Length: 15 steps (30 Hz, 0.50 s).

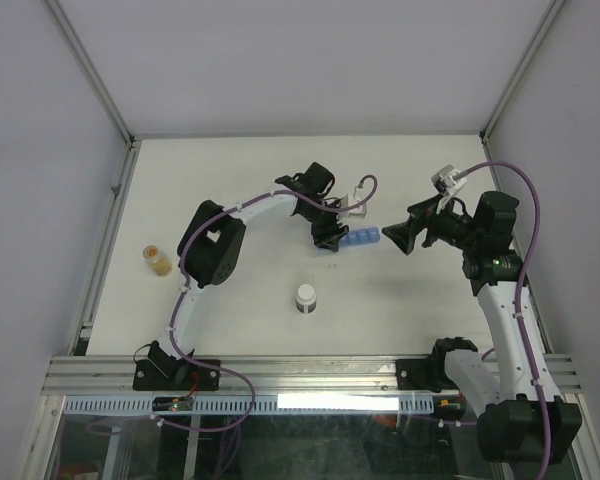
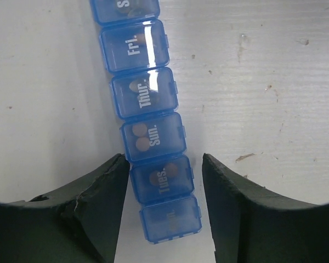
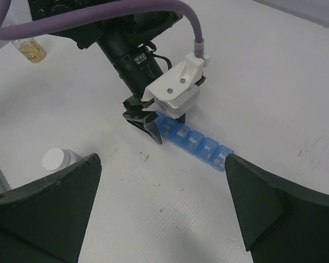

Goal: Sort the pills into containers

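The blue pill-organiser strip [image 1: 361,239] lies mid-table with its lids shut. In the left wrist view [image 2: 148,126] small brown pills [image 2: 138,130] show through several lids. My left gripper [image 2: 163,161] is open and straddles the strip's near end. Its left finger [image 2: 107,181] is at the strip's edge, and its right finger [image 2: 225,186] stands apart from it. It also shows in the top view [image 1: 330,240]. My right gripper [image 1: 398,238] is open and empty, held high above the table. An amber cluster of pills sits in a small clear jar [image 1: 157,260] at the far left.
A small white-capped bottle [image 1: 306,297] stands upright in front of the strip; it also shows in the right wrist view [image 3: 57,159]. The amber jar [image 3: 30,49] is far from both grippers. Walls enclose the table on three sides.
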{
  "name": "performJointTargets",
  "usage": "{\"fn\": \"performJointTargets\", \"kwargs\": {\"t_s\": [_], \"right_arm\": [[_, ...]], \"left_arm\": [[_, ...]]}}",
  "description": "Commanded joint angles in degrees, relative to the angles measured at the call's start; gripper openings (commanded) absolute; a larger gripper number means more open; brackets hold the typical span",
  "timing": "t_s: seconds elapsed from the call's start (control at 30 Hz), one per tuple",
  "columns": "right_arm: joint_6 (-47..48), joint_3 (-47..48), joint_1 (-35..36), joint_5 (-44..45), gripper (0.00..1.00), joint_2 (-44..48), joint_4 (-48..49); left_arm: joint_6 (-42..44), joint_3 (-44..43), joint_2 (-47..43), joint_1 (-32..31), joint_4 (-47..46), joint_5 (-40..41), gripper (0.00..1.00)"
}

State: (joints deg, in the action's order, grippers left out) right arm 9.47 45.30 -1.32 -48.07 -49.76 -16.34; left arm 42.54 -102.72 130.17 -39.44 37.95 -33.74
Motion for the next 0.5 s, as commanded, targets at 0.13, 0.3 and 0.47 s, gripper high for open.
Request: {"fn": "performJointTargets", "kwargs": {"t_s": [0.13, 0.3, 0.47], "right_arm": [[2.3, 1.5, -2.9, -4.3, 0.99, 0.7, 0.9], [8.0, 0.3, -3.2, -13.2, 0.99, 0.8, -0.3], [32.5, -2.6, -3.2, -21.3, 0.99, -0.1, -8.1]], "left_arm": [[6.8, 0.4, -5.1, -1.1, -2.9, -6.6, 0.59], [1.0, 13.1, -18.1, -1.0, -21.2, -5.9, 0.67], [-7.0, 36.4, -33.8, -1.0, -48.4, -0.2, 0.8]]}}
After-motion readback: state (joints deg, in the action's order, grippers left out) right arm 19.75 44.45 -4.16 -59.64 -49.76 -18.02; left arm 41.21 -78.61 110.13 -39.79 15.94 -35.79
